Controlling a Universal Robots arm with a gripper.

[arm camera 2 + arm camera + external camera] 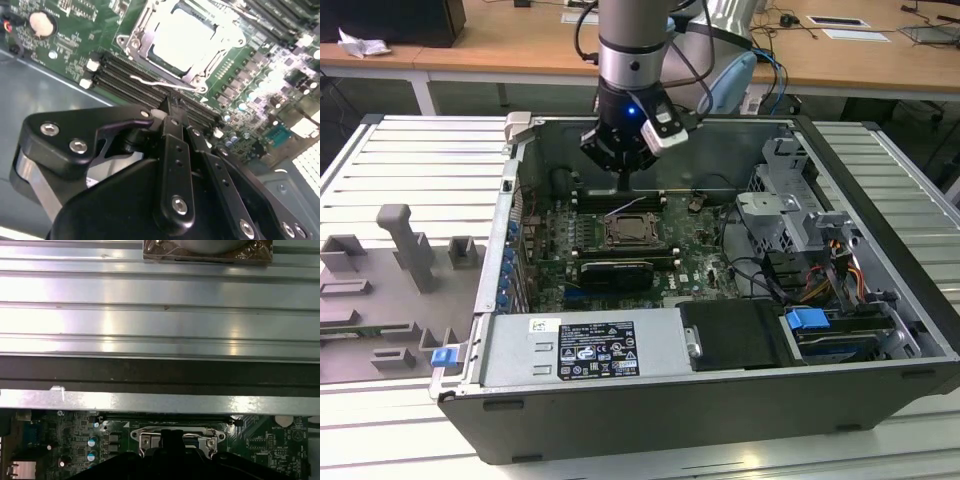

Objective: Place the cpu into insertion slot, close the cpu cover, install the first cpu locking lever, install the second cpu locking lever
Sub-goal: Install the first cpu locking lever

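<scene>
Cpu [187, 37] is already sitting in the insertion slot [629, 231], its pale metal top showing through the open window of the cpu cover [150, 37], which is lying flat around it on the green motherboard [695, 250]. The board itself is lying in the open computer case [880, 210], which is occupying the middle of the ribbed metal desk [410, 160].

End effector [172, 107] is hanging low over the board beside the slot, at the slot's side towards the case's rear wall in the exterior view. Its fingers are appearing drawn together into a narrow tip with nothing held between them. In the second wrist view that tip is pointing at a thin wire locking lever [160, 84], which is running along the socket edge nearest the fingers, its long axis lying across the line of the fingers. Whether tip and lever are touching I cannot tell.
</scene>
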